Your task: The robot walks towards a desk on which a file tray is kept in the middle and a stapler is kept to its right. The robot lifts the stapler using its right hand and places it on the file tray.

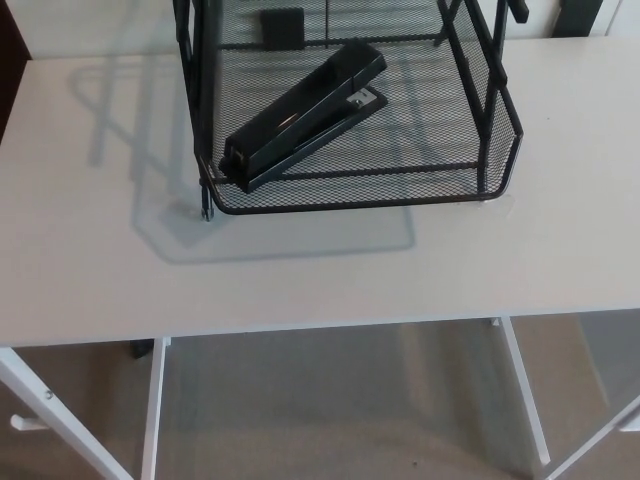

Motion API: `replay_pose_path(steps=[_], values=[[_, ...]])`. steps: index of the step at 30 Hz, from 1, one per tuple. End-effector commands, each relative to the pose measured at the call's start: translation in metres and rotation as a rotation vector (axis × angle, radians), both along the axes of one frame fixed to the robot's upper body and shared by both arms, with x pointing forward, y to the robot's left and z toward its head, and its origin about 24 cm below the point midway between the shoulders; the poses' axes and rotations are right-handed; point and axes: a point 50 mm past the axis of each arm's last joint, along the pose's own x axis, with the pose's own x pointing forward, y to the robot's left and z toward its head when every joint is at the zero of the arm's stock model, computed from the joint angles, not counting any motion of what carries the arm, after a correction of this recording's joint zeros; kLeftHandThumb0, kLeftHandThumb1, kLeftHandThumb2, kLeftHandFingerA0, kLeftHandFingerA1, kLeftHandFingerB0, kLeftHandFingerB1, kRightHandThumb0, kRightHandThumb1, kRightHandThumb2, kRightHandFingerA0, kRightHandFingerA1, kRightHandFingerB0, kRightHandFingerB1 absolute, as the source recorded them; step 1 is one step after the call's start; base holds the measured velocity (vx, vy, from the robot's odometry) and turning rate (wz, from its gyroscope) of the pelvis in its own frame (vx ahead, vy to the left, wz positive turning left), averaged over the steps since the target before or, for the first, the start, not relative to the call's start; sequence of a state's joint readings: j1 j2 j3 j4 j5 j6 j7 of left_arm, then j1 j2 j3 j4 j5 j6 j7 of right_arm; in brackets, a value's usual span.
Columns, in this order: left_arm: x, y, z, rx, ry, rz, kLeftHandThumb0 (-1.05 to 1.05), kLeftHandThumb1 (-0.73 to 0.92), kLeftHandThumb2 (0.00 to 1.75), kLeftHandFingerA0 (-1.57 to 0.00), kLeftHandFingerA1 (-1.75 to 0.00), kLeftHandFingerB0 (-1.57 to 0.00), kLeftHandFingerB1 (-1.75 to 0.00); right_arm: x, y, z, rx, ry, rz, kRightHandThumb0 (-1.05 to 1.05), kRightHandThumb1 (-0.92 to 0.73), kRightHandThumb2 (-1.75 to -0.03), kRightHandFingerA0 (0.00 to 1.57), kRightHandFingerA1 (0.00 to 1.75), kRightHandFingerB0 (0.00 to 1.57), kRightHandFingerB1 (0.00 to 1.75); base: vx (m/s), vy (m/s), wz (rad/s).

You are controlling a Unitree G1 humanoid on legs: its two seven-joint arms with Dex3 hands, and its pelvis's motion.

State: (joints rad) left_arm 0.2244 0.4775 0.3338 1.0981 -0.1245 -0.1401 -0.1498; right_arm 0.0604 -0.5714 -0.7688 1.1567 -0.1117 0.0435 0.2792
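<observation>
One stapler (305,115) lying diagonally in mesh file tray (360,203), white desk (320,285), fingers out of view

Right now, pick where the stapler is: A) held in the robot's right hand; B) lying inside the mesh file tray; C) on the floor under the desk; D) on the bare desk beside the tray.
B: the stapler lies diagonally on the mesh bottom of the file tray.
</observation>
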Motion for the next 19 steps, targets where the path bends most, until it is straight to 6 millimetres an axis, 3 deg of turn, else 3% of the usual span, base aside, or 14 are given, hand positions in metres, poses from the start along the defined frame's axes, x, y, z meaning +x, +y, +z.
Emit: replay_pose_path(steps=[1,3,4,5,8,10,11,12,13,14,16,17,18,19], values=[[-0.0008,0.0088,0.0070,0.025,-0.002,0.016,-0.56,0.74,0.61,-0.65,-0.54,-0.45,-0.43,0.0049,-0.0078,0.0127,-0.018,-0.136,-0.006,-0.51,-0.50,-0.73,0.00,0.00,0.03,0.25,0.00,0.000,0.00],[0.0000,0.0088,0.0069,0.015,-0.014,0.029,-0.53,0.74,0.62,-0.64,-0.55,-0.43,-0.43,0.0061,-0.0083,0.0131,-0.032,-0.117,-0.002,-0.46,-0.52,-0.68,0.00,0.02,0.01,0.23,0.00,0.000,0.00],[0.0001,0.0087,0.0067,0.016,-0.013,0.036,-0.54,0.74,0.61,-0.66,-0.55,-0.44,-0.42,0.0068,-0.0081,0.0135,-0.131,-0.012,0.087,-0.59,-0.43,-0.83,0.00,0.28,0.00,0.27,0.00,0.000,0.00],[0.0006,0.0087,0.0069,0.018,-0.012,0.035,-0.54,0.74,0.61,-0.66,-0.55,-0.45,-0.42,0.0074,-0.0079,0.0135,-0.138,0.001,0.107,-0.53,-0.54,-0.71,0.00,0.02,0.00,0.15,0.00,0.000,0.00],[0.0008,0.0089,0.0075,0.019,-0.009,0.017,-0.56,0.74,0.62,-0.66,-0.55,-0.44,-0.43,0.0074,-0.0068,0.0119,-0.029,-0.162,-0.010,-0.44,-0.46,-0.73,0.00,0.14,0.03,0.26,0.00,0.000,0.00],[0.0005,0.0088,0.0081,0.014,-0.015,0.011,-0.57,0.74,0.62,-0.65,-0.54,-0.43,-0.43,0.0077,-0.0082,0.0133,-0.068,-0.053,0.070,-0.54,-0.62,-0.58,0.00,0.30,0.00,0.28,0.00,0.000,0.00],[0.0005,0.0088,0.0081,0.014,-0.015,0.011,-0.57,0.74,0.62,-0.65,-0.54,-0.43,-0.43,0.0077,-0.0082,0.0133,-0.068,-0.053,0.070,-0.54,-0.62,-0.58,0.00,0.30,0.00,0.28,0.00,0.000,0.00],[0.0025,0.0089,0.0083,0.014,-0.008,0.009,-0.56,0.74,0.62,-0.64,-0.53,-0.43,-0.42,0.0091,-0.0079,0.0135,-0.003,-0.171,-0.014,-0.46,-0.52,-0.77,0.00,0.04,0.01,0.16,0.00,0.000,0.00],[0.0025,0.0090,0.0077,0.010,-0.008,0.018,-0.56,0.75,0.61,-0.62,-0.53,-0.41,-0.41,0.0089,-0.0080,0.0135,-0.008,-0.156,-0.004,-0.47,-0.61,-0.58,0.00,0.15,0.00,0.28,0.00,0.000,0.00],[0.0023,0.0092,0.0071,0.010,-0.005,0.022,-0.56,0.75,0.61,-0.64,-0.53,-0.41,-0.41,0.0091,-0.0080,0.0135,-0.006,-0.152,-0.003,-0.51,-0.52,-0.74,0.00,0.00,0.02,0.20,0.00,0.000,0.00],[0.0022,0.0095,0.0067,0.011,-0.001,0.024,-0.56,0.75,0.61,-0.64,-0.53,-0.41,-0.41,0.0097,-0.0079,0.0134,0.005,-0.164,-0.015,-0.51,-0.52,-0.74,0.00,0.00,0.02,0.20,0.00,0.000,0.00],[0.0021,0.0095,0.0070,0.010,-0.003,0.022,-0.57,0.74,0.61,-0.64,-0.54,-0.42,-0.42,0.0096,-0.0078,0.0125,0.035,-0.204,-0.071,-0.40,-0.53,-0.65,0.00,0.07,0.03,0.33,0.00,0.000,0.00],[0.0013,0.0085,0.0062,0.006,-0.010,0.025,-0.57,0.74,0.61,-0.65,-0.54,-0.42,-0.42,0.0107,-0.0084,0.0137,0.020,-0.198,-0.057,-0.44,-0.57,-0.57,0.00,0.24,0.03,0.33,0.00,0.000,0.00],[0.0013,0.0085,0.0062,0.006,-0.010,0.025,-0.57,0.74,0.61,-0.65,-0.54,-0.42,-0.42,0.0107,-0.0084,0.0137,0.020,-0.198,-0.057,-0.44,-0.57,-0.57,0.00,0.24,0.03,0.33,0.00,0.000,0.00]])
